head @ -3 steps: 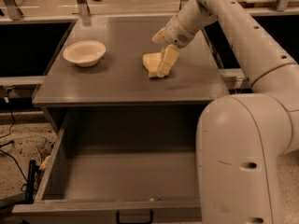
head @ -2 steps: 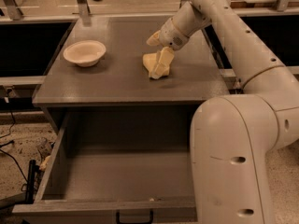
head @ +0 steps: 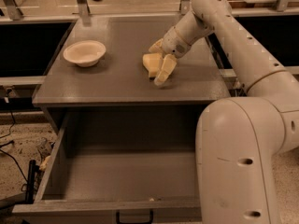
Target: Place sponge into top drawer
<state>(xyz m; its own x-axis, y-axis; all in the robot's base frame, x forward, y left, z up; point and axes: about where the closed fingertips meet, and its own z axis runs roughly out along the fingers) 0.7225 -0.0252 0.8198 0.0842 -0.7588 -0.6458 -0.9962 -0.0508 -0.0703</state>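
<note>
The pale yellow sponge [head: 151,63] lies on the grey table top [head: 117,78], right of its centre. My gripper [head: 160,62] has come down over it from the upper right and is open. One cream finger [head: 165,70] stands at the sponge's front right and the other [head: 156,45] just behind it, so the sponge sits between them. The top drawer [head: 126,176] below the table top is pulled out wide and holds nothing. Its front panel with the small black handle [head: 134,217] is at the bottom edge of the view.
A cream round bowl [head: 84,53] rests on the table top's left side. My arm's large white links [head: 238,143] fill the right side, overlapping the drawer's right end. Cables and a dark frame lie on the speckled floor at lower left. Metal rails run along the back.
The gripper has dropped lower and slightly left, going from just above the sponge's right side to straddling it. The sponge has not visibly moved.
</note>
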